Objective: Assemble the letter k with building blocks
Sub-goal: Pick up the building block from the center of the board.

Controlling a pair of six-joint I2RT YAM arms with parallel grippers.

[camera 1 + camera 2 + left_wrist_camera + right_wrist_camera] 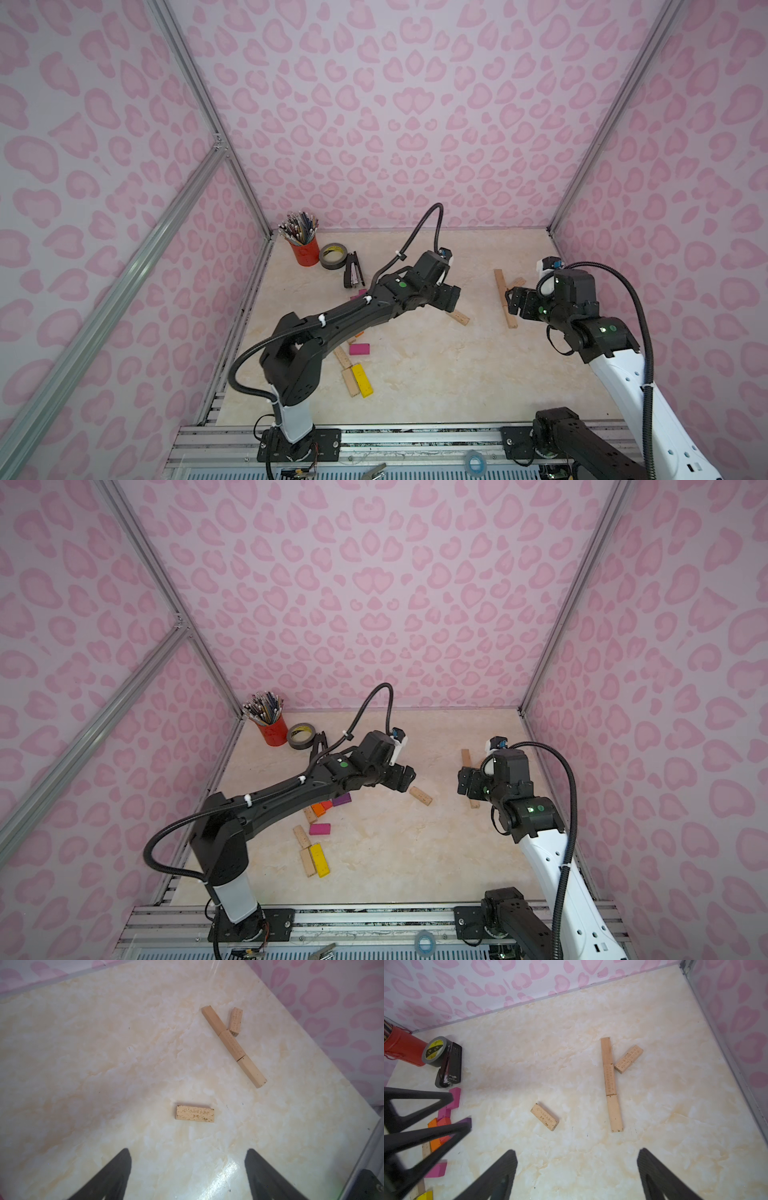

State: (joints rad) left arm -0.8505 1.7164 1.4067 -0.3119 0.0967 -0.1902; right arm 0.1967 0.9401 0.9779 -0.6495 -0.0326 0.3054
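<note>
Eight wooden blocks (545,1116), one yellow block (321,860), one stapler (451,1066), one tape roll (436,1051).

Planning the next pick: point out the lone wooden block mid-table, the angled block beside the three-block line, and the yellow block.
lone wooden block (195,1114): left wrist view, centre of printed top face.
angled block (629,1059): right wrist view, centre of top face.
yellow block (361,380): in a top view, centre of top face.

Matt pale-wood building blocks (195,1114) lie on glossy marble-look table (83,1084).

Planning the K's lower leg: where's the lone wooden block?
In both top views the lone wooden block lies flat mid-table, just past the left tool, apart from the wooden row to its right.
</note>
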